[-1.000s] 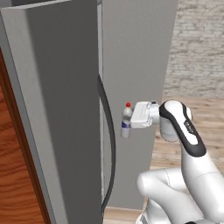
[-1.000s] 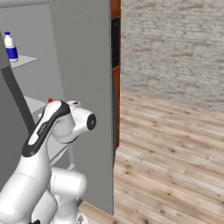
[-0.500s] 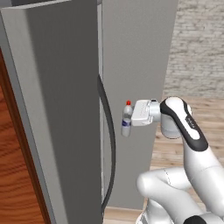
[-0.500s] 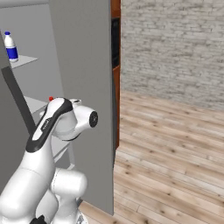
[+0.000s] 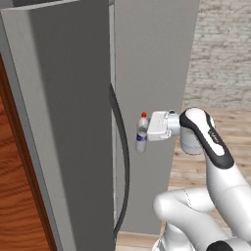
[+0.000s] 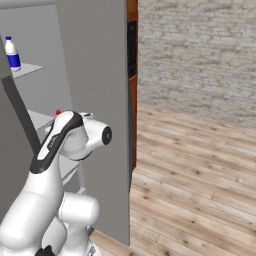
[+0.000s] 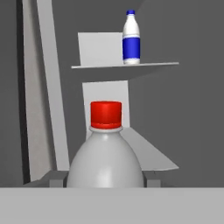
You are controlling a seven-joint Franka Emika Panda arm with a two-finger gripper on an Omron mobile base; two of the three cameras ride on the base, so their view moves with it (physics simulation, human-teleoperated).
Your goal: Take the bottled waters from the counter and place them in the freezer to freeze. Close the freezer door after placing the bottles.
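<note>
Gripper (image 5: 146,132) is clamping the red-capped bottle (image 5: 141,138) upright beside the open freezer door (image 5: 68,122) (blue-capped bottle (image 7: 131,38) sitting on upper shelf (image 7: 127,66)).

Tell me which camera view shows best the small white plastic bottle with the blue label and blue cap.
The hand view: the blue-labelled white plastic bottle stands upright and unobstructed on a pale freezer shelf. The right base view shows it small at the left edge, on the same shelf.

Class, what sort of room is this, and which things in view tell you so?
Most likely a kitchen: a tall grey freezer stands open with shelves inside, a blue-capped bottle stands on one shelf, and the floor is wooden.
</note>
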